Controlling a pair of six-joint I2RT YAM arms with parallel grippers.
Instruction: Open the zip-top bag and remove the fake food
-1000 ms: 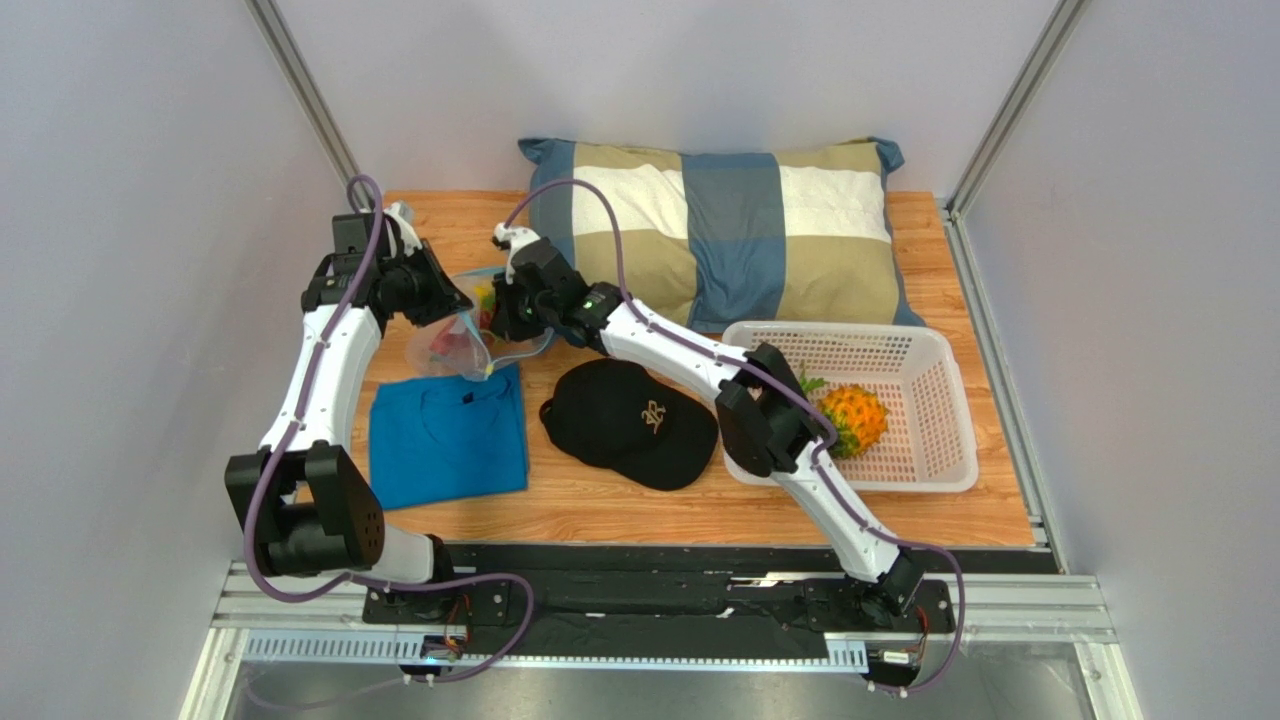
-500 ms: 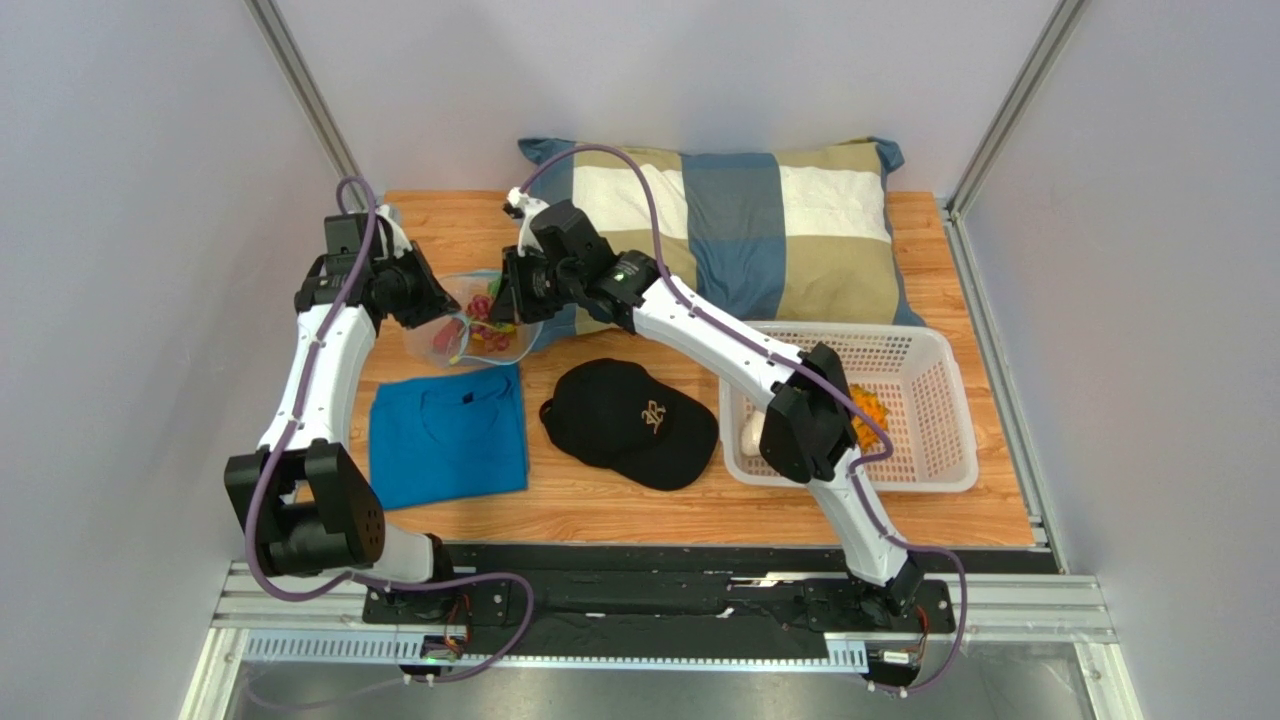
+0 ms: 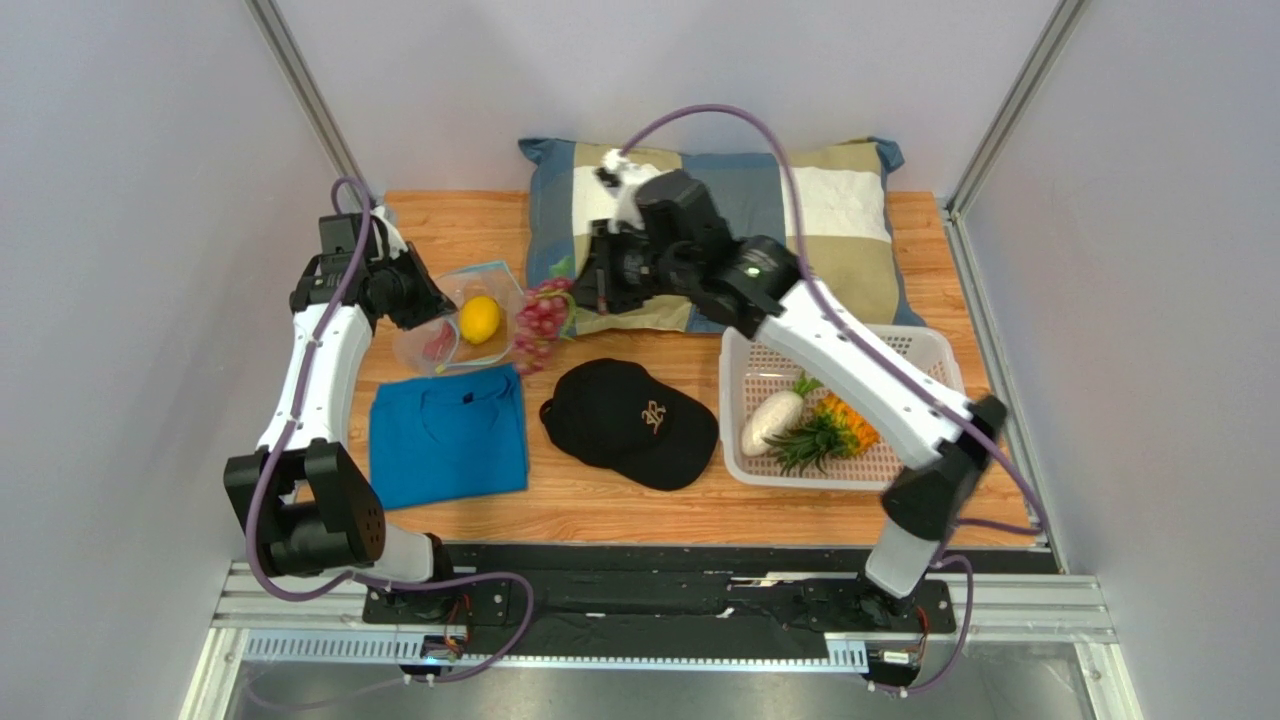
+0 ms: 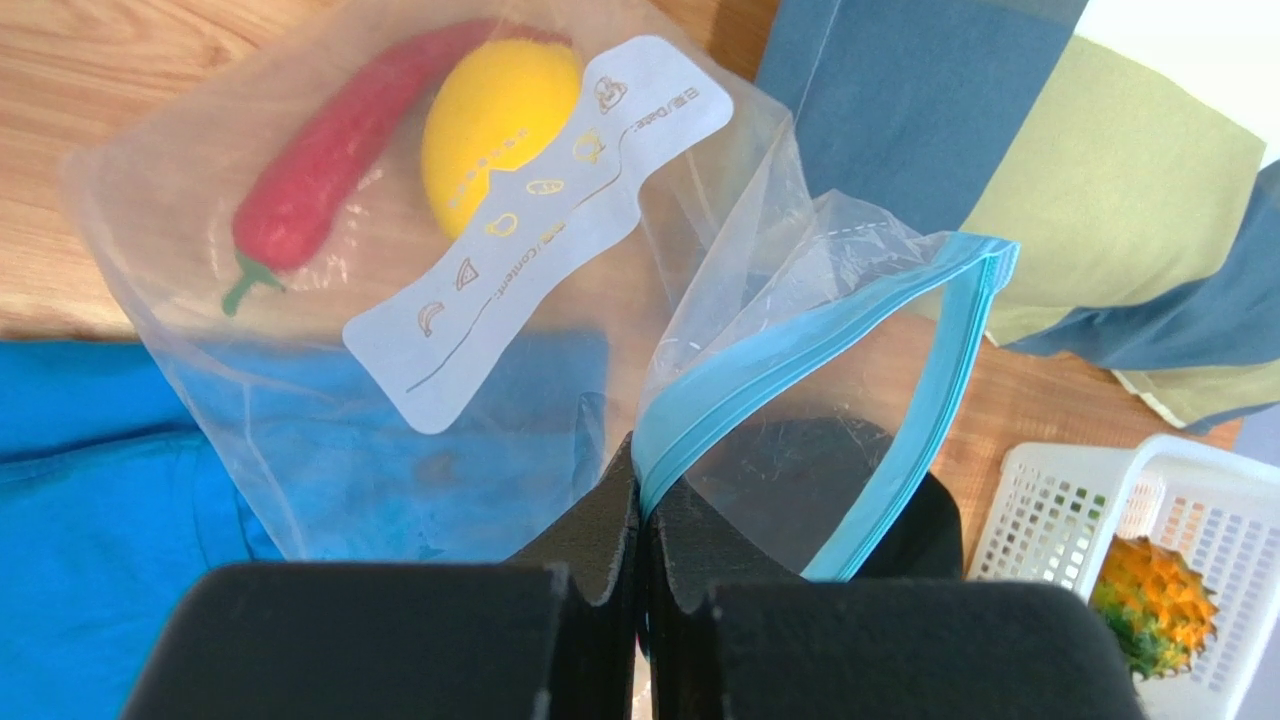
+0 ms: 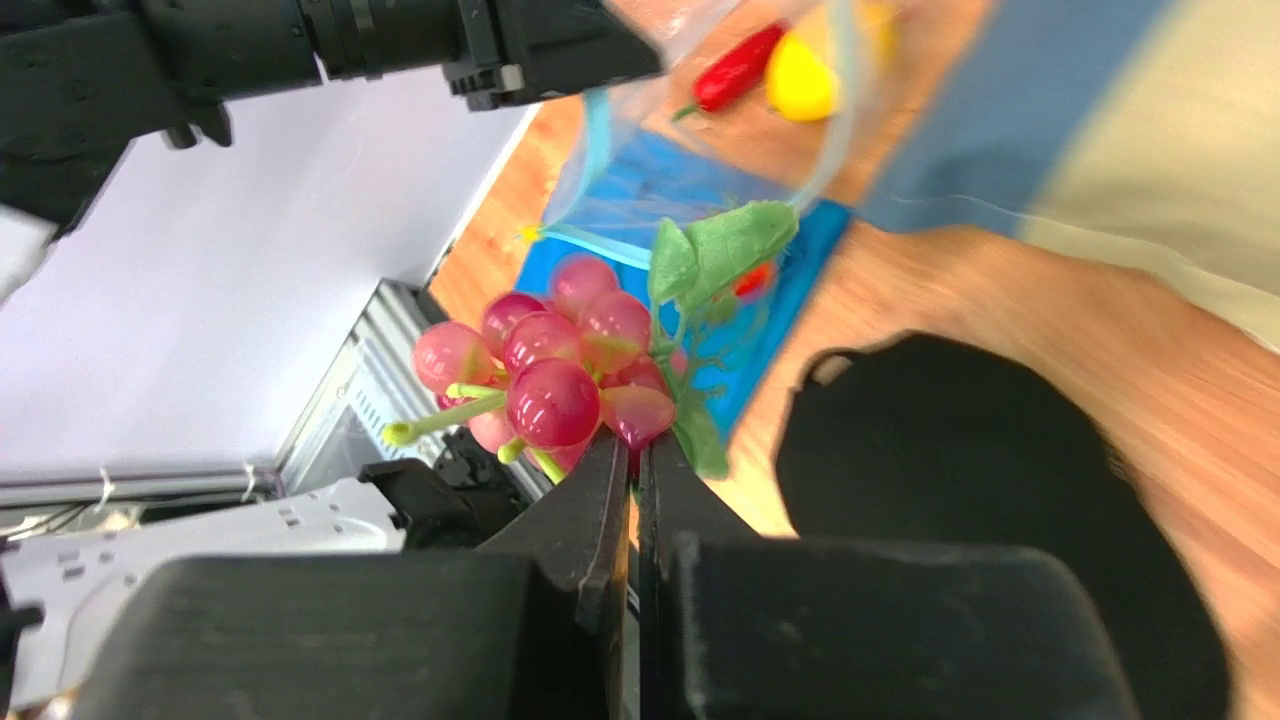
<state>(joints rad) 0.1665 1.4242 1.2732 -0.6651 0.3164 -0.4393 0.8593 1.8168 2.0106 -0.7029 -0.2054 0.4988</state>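
The clear zip-top bag [image 3: 455,327] lies at the back left of the table, its teal zip strip [image 4: 842,338] open in a loop. My left gripper [image 3: 433,305] is shut on the strip's left side [image 4: 646,473]. A yellow lemon [image 3: 480,318] and a red chili [image 3: 439,342] are inside the bag; both also show in the left wrist view, the lemon [image 4: 496,113] beside the chili [image 4: 338,143]. My right gripper [image 3: 571,297] is shut on the dark red grapes [image 5: 541,375], which hang in the air just right of the bag's mouth [image 3: 538,324]. The pineapple [image 3: 834,428] and the cream-white vegetable [image 3: 769,420] lie in the basket.
A white basket [image 3: 917,360] stands at the right. A black cap [image 3: 624,420] lies mid-table and a folded blue shirt [image 3: 446,435] under the bag's near side. A striped pillow [image 3: 827,240] fills the back.
My right gripper has pulled out of the bag and moved up and right with the grapes. The right arm has swung wide, uncovering the basket. My left gripper still holds the strip.
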